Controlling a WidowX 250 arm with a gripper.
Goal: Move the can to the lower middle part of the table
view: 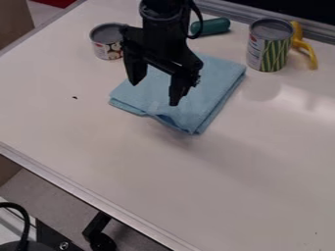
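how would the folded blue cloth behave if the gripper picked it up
The cloth would likely sag and unfold, since it looks like soft, layered fabric. It probably weighs little, being thin and flat on the table.

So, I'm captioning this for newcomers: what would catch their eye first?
Probably the black gripper, hanging open over the folded blue cloth. Next, the tall green-patterned can at the upper right, beside a yellow object, and the shorter can at the upper left.
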